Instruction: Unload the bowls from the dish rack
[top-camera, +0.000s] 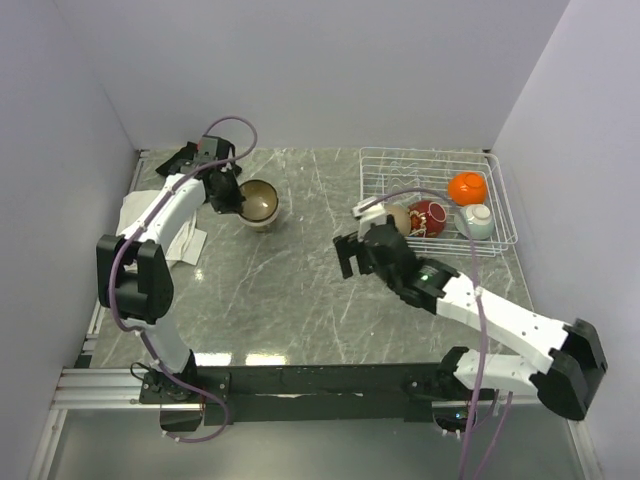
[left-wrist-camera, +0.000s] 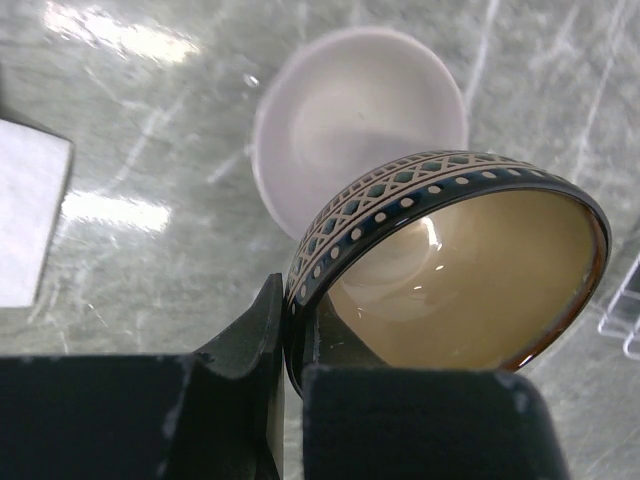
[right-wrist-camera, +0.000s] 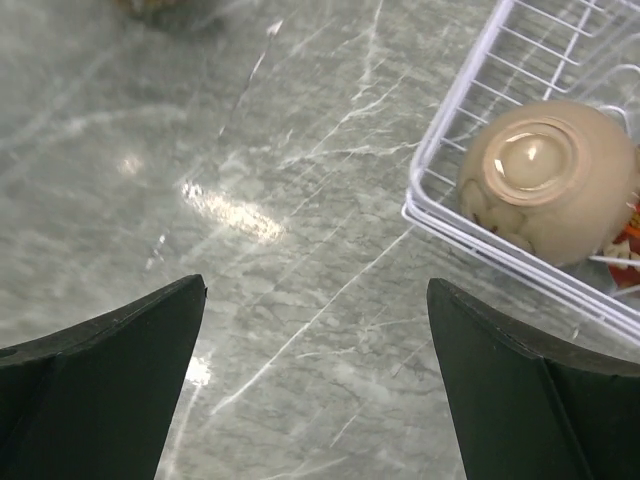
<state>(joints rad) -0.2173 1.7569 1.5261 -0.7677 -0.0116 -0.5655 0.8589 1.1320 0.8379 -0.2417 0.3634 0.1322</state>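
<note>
Left pincer (left-wrist-camera: 292, 352) pinches the patterned bowl (left-wrist-camera: 460, 270) above the white bowl (left-wrist-camera: 350, 120), stacking, we reckon; our spread right pincer (right-wrist-camera: 316, 350) needs the tan bowl (right-wrist-camera: 545, 180) in the dish rack (right-wrist-camera: 440, 215) next.

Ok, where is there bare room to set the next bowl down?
Bare marble runs between the patterned bowl in the left gripper and the dish rack, and down to the arm bases; the open right gripper hovers at its right. Crowded: the rack's four bowls, the white bowl under the patterned one, the cloth far left.
</note>
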